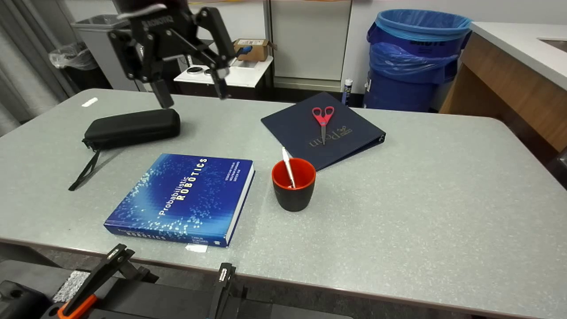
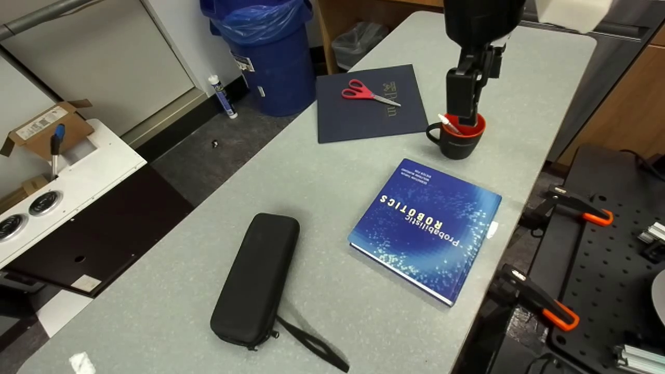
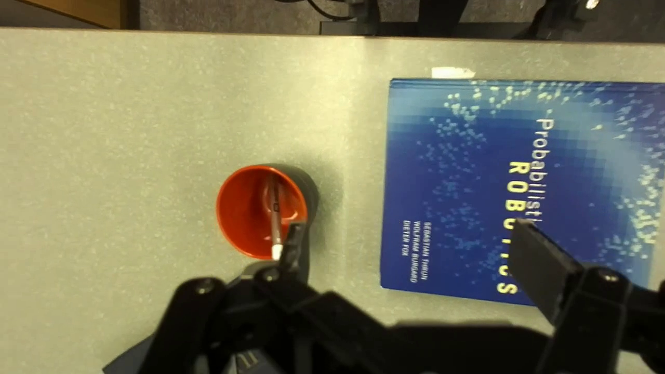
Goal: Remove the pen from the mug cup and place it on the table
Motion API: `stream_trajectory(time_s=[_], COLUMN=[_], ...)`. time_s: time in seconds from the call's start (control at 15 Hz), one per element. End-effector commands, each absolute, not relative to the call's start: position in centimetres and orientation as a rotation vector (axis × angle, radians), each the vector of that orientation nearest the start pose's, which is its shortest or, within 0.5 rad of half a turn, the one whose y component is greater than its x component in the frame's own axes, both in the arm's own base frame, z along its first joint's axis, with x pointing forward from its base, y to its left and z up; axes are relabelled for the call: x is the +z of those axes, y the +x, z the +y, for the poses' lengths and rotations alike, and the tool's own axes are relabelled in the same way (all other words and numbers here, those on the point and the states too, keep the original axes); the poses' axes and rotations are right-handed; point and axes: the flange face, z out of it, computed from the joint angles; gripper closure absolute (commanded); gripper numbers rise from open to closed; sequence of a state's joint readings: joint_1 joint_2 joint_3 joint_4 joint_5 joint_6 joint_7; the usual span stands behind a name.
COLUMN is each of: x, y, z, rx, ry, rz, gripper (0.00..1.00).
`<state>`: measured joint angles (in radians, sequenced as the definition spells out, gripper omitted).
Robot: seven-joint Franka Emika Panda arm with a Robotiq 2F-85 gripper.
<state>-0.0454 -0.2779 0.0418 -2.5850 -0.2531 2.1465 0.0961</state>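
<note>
Hovering inside the table's [image 1: 421, 221] edges, gripper [image 1: 195, 100] spread and empty, we are risking toppling the mug [image 1: 293, 198] if descending wide of the pen [image 1: 288, 167].

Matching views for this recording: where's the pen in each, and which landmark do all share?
In an exterior view: pen near picture centre, leaning in the mug.
In an exterior view: pen upper right, in the mug.
Wrist view: pen left of centre, in the mug.
Shared landmark: blue book.
</note>
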Motion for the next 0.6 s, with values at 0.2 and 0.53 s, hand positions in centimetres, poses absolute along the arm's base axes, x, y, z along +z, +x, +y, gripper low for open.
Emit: stream_trajectory(time_s=[0.2,0.53], x=[27.1,26.3], y=[43.9,43.4], z=[-11.3,-12.0], rx=[0.259,0.319], ry=[-3.297,-3.275], rz=[0.34,0.389], gripper=[0.0,0.0])
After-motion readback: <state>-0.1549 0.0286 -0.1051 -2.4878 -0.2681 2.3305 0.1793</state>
